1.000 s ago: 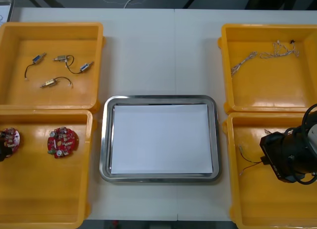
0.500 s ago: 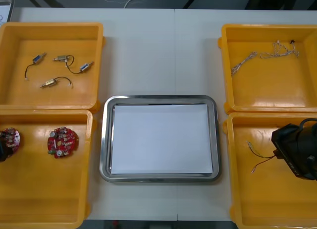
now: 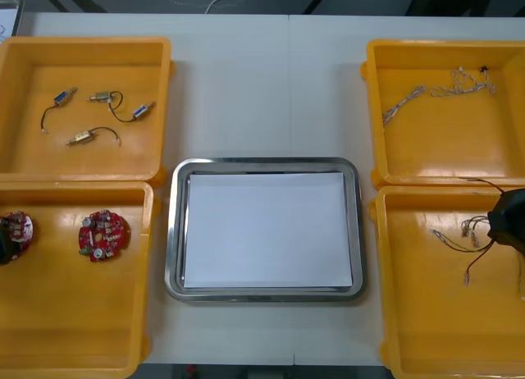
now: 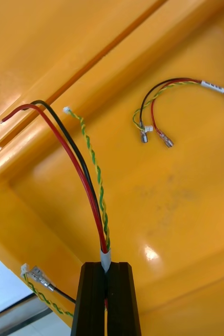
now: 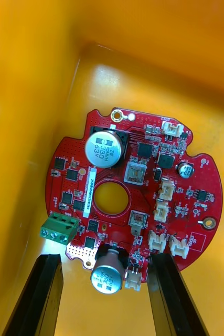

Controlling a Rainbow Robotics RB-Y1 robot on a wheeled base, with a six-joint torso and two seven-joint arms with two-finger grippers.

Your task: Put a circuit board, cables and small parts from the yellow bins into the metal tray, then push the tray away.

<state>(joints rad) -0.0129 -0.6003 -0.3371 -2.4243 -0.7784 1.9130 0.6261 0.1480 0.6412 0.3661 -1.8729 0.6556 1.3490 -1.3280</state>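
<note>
Front view: the metal tray (image 3: 174, 231), white inside, lies between the yellow bins (image 3: 82, 41), bare tabletop (image 3: 262, 84) beyond its far rim. Right pincer (image 4: 106, 273) pinches a red, black and yellow-green cable (image 4: 93, 184) above the near right bin. Left pincer (image 5: 104, 260) is open at the near edge of a red circuit board (image 5: 138, 194) by a bin wall

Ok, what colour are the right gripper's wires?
The wires in the right gripper are red, black and a twisted yellow-green pair; clearest in the right wrist view.
</note>
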